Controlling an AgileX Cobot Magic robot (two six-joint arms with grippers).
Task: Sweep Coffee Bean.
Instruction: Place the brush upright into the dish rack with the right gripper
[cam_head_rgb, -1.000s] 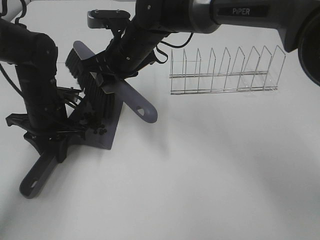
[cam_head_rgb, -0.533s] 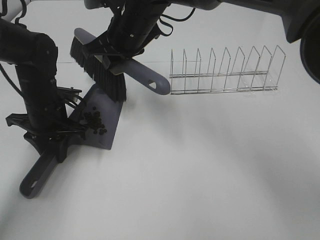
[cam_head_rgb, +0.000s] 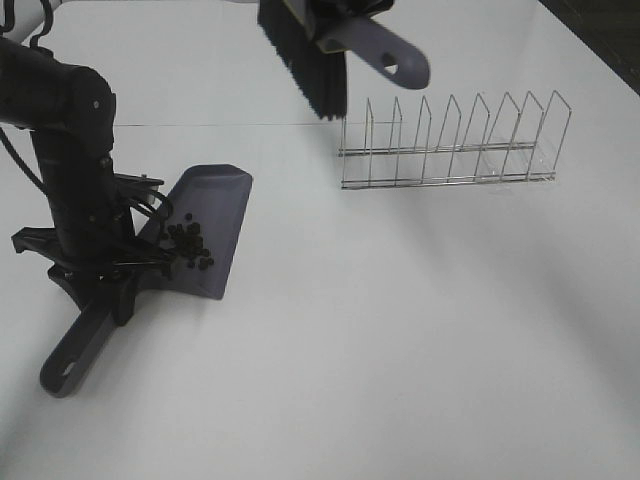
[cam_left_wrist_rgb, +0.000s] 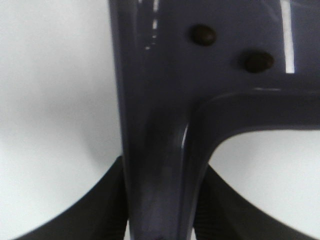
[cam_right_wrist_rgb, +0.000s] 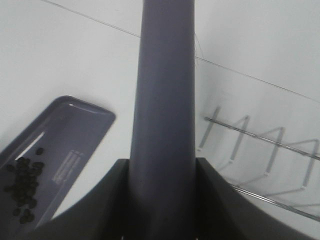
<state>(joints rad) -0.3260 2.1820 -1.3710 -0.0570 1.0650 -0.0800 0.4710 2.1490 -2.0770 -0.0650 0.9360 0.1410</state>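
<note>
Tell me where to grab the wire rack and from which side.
Take the wire rack by a middle upright loop, coming straight down from above. The loops stand vertical with open gaps between, so a finger probably fits each side of one, and a central grip should keep the long frame level.

The coffee beans (cam_head_rgb: 188, 245) are lying in the dustpan (cam_head_rgb: 215, 200) by the worktop's left edge, the wire rack (cam_head_rgb: 450, 150) standing farther right.
</note>
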